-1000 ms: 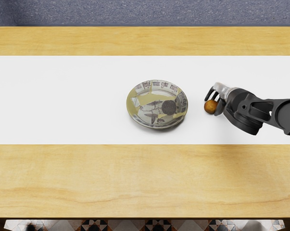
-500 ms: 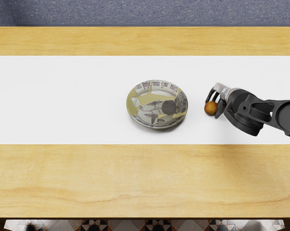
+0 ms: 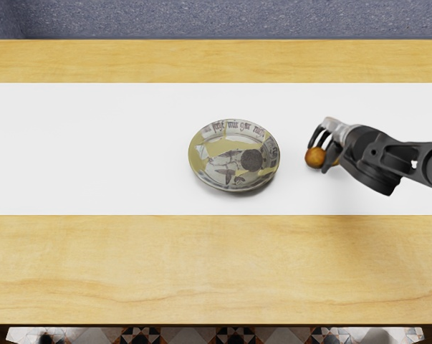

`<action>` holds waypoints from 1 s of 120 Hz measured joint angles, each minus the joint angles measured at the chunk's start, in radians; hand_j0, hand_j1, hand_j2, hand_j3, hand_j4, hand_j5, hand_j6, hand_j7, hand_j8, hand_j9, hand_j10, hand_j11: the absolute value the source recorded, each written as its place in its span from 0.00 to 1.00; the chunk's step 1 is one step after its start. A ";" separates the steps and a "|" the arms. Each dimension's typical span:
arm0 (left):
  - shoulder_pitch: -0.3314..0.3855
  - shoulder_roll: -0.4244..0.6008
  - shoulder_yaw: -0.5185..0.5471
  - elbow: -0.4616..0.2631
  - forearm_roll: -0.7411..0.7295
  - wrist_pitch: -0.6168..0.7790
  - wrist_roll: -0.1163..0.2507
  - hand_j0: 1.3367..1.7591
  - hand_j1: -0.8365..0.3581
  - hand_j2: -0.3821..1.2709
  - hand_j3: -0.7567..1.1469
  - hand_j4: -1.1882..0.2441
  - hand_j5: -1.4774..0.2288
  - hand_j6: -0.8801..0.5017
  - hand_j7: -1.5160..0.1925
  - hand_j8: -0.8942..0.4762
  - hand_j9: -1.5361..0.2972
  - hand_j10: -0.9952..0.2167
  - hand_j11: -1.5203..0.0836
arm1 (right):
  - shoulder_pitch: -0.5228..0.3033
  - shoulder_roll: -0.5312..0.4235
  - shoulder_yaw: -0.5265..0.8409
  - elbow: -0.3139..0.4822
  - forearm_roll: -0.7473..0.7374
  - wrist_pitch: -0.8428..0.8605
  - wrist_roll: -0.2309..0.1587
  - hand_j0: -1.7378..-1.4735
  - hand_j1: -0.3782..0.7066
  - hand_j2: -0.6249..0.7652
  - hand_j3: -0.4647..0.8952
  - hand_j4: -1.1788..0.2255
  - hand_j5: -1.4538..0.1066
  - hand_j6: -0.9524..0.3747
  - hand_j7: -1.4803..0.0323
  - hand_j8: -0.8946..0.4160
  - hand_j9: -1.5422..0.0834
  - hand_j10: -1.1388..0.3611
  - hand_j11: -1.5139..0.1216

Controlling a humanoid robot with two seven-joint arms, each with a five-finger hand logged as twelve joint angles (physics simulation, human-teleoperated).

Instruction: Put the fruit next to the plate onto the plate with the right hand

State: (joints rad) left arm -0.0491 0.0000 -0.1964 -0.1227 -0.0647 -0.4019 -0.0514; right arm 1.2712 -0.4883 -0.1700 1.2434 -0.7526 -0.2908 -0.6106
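– Fruit (image 3: 316, 156) first: where is it?
– Right of the plate (image 3: 199, 163), near its rim but apart from it, over the white strip (image 3: 94, 143) that runs across the middle of the table (image 3: 201, 265). It is small, round and orange-brown.
– And the robot hand?
– The right robot hand (image 3: 329, 142) comes in from the right edge on a dark arm (image 3: 405, 161) and is wrapped around the fruit. Its fingers curl down over the top and sides and close about it, so only part of the fruit peeks out between them.
– Is it lifted off the surface?
– Cannot tell from this slanted view.
– What of the plate?
– Shallow and round, with a mottled grey and yellow pattern and lettering along its upper rim. It lies flat at the centre of the white strip. The fruit is beside it, not on it.
– Anything else?
– Pale wood bands of the table lie above and below the strip. Beyond the far edge is grey floor (image 3: 201, 18), and patterned tiles (image 3: 230, 335) show along the bottom.
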 joint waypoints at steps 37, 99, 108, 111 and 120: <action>0.001 0.000 0.003 0.000 0.000 0.000 0.000 0.76 0.98 0.23 0.40 0.82 0.86 0.63 0.88 0.64 0.83 0.81 0.94 | 0.024 -0.038 0.089 0.064 0.013 0.067 0.000 0.30 0.64 0.71 0.34 0.38 0.35 0.32 0.39 0.27 0.40 0.37 0.38; 0.004 0.000 0.003 0.005 0.004 0.000 0.000 0.76 0.98 0.23 0.40 0.82 0.86 0.63 0.88 0.64 0.83 0.81 0.94 | 0.148 0.042 0.108 0.063 0.106 0.088 0.000 0.30 0.66 0.67 0.34 0.42 0.34 0.35 0.39 0.29 0.39 0.35 0.37; 0.005 0.000 0.003 0.006 0.005 0.000 0.000 0.76 0.98 0.23 0.40 0.82 0.86 0.63 0.88 0.64 0.83 0.81 0.94 | 0.161 0.063 0.108 0.056 0.121 0.088 0.000 0.30 0.66 0.67 0.34 0.43 0.34 0.36 0.38 0.30 0.39 0.34 0.37; 0.005 0.000 0.003 0.006 0.005 0.000 0.000 0.76 0.98 0.23 0.40 0.82 0.86 0.63 0.88 0.64 0.83 0.81 0.94 | 0.165 0.071 0.108 0.054 0.125 0.088 0.000 0.30 0.66 0.67 0.34 0.43 0.33 0.36 0.38 0.30 0.38 0.35 0.36; 0.005 0.000 0.003 0.006 0.005 0.000 0.000 0.76 0.98 0.23 0.40 0.82 0.86 0.63 0.88 0.64 0.83 0.81 0.94 | 0.179 0.098 0.108 0.047 0.138 0.088 0.000 0.30 0.65 0.68 0.34 0.42 0.33 0.35 0.38 0.29 0.38 0.34 0.36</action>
State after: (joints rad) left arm -0.0438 0.0000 -0.1933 -0.1168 -0.0600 -0.4019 -0.0512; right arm 1.4499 -0.3900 -0.0618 1.2907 -0.6145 -0.2026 -0.6109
